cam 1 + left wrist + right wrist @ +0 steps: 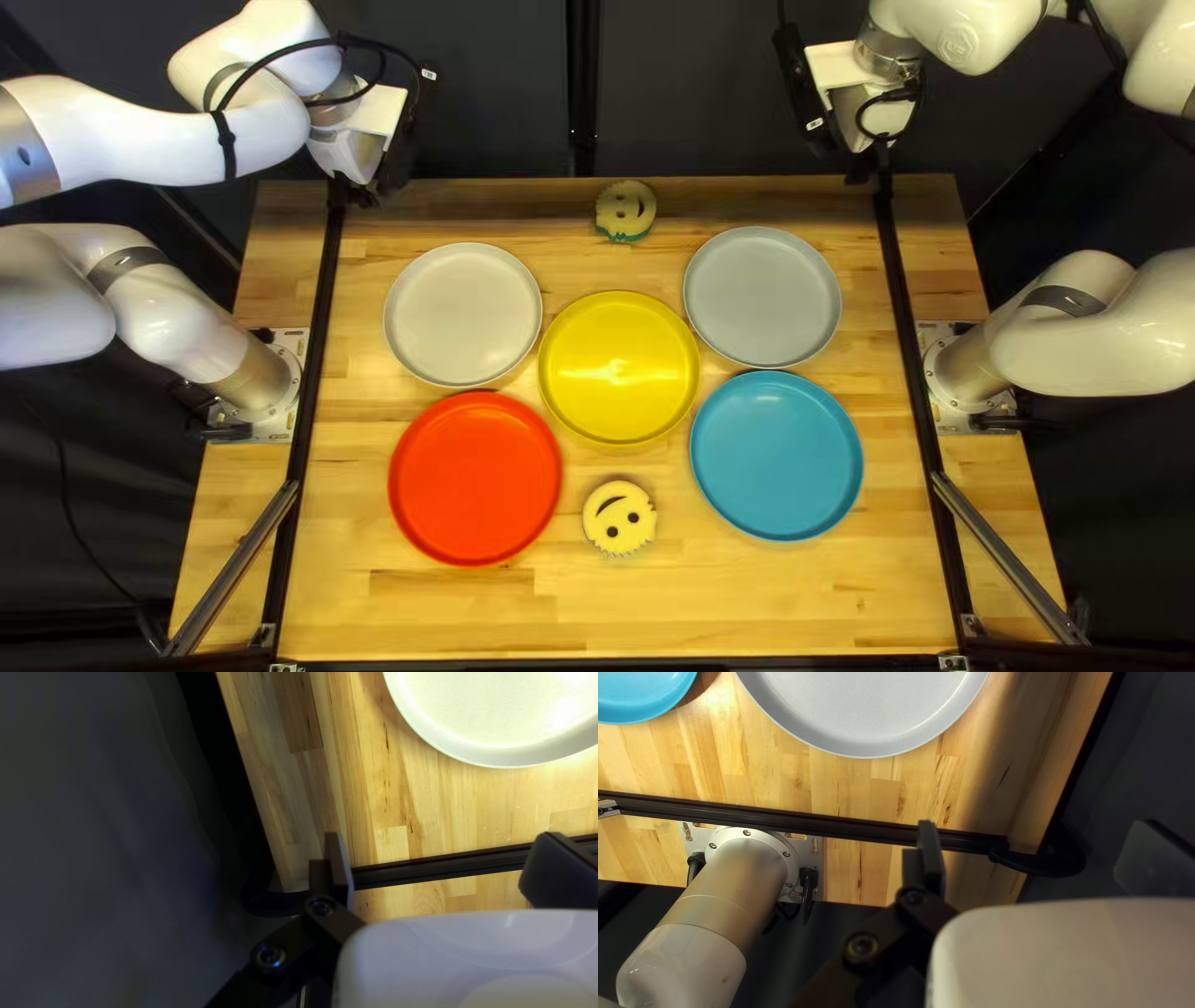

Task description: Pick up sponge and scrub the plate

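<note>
The far sponge (pixel 625 210) sits close to the far edge of the counter (pixel 747 597); calling the curtain (pixel 498 87) behind it twelve o'clock, I have it just off the yellow plate (pixel 619 367) at twelve, with the white plate (pixel 463 314) at about eight from it and the grey plate (pixel 762 296) at about four. The near sponge (pixel 619 518) lies off that yellow plate's six o'clock side, between the red plate (pixel 476 478) and the blue plate (pixel 777 456). The sentence doesn't tell me which sponge or which plate, but the far one looks the shorter trip. Both look roundish from up here, so I read no long axis worth lining up on and would choose the grip by approach alone. My left claw (pixel 441 837) is raised by the counter's far left corner, its fingers wide apart with no sponge between them; from there the far sponge bears roughly three o'clock. My right claw (pixel 1037 824) is up at the far right corner, fingers likewise spread and holding nothing, and the same sponge bears about nine, slightly low. It's nearly a tie, the right seeming a touch nearer. I'd expect a sideways run along the far edge, then a descent; the near sponge would need five o'clock from the left or seven from the right.
</note>
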